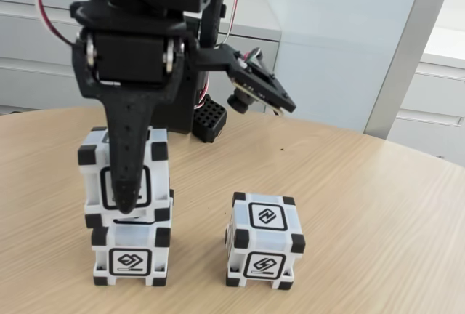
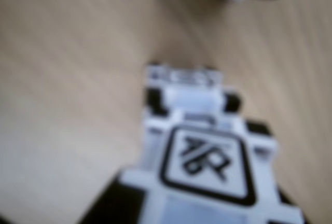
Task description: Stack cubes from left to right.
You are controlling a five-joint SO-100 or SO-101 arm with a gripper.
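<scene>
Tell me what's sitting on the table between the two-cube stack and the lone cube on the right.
Nothing: in the fixed view, bare wooden table separates the stack's bottom cube from the lone cube.

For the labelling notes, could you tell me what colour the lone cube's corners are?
Black, on the lone cube, clearest in the fixed view.

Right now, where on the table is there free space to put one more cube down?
Bare wood lies right of the single cube, toward the table edge, and behind it. The gap between that cube and the two-cube stack is narrow. The left is crowded: the tool is on the top cube.
</scene>
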